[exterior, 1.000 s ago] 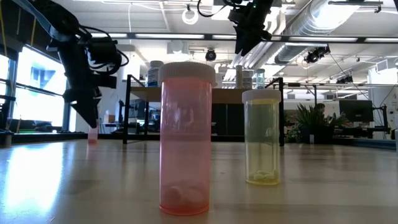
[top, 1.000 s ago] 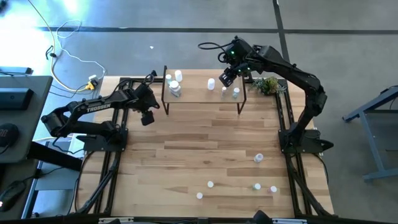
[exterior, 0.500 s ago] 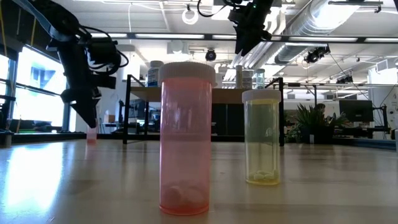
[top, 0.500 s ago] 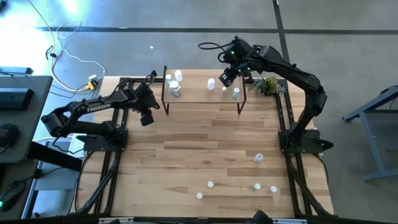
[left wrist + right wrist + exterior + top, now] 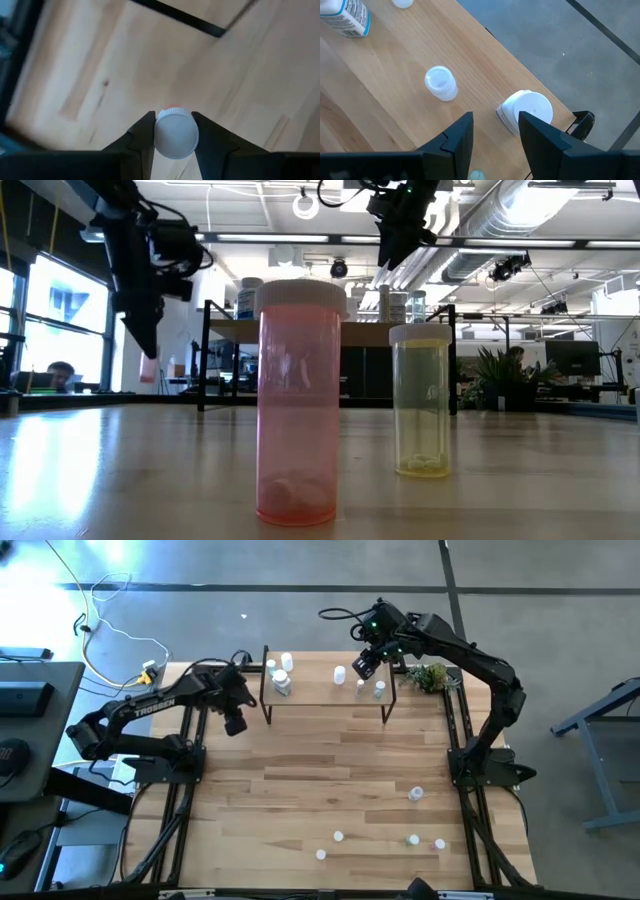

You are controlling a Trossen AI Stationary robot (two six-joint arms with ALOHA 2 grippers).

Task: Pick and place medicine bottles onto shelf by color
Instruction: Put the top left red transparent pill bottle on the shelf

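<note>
At the left of the table, the left gripper (image 5: 234,724) hangs above the bare tabletop (image 5: 330,760), just off the left end of the shelf (image 5: 325,700). Its fingers (image 5: 142,135) are closed on a small bottle with a white cap (image 5: 175,135) — the wrist view looks straight down on the ribbed cap pinched between the two dark pads, with a hint of pink-red showing at the cap's far edge. From table height the same bottle shows as a pinkish body (image 5: 148,369) dangling under the gripper, clear of the wood.

On the shelf, a cluster of white bottles (image 5: 282,675) stands toward its left end; one of them carries a blue-banded label (image 5: 342,15). Further right stand a wider white-capped bottle (image 5: 526,111) and a smaller white one (image 5: 440,82), apart from each other, with another small pair (image 5: 371,688) near the shelf's right end.

The right gripper (image 5: 364,664) hovers over the right half of the shelf, its fingers (image 5: 457,140) parted and holding nothing — the wider bottle sits just beyond its fingertips.

A green plant sprig (image 5: 432,676) lies on the table off the shelf's right end.

Toward the near edge of the table, several more bottles (image 5: 415,794) stand scattered and well apart. Two of them fill the low view: a pink translucent one (image 5: 298,400) and, to its right, a shorter yellow one (image 5: 424,400), both white-capped and upright.
</note>
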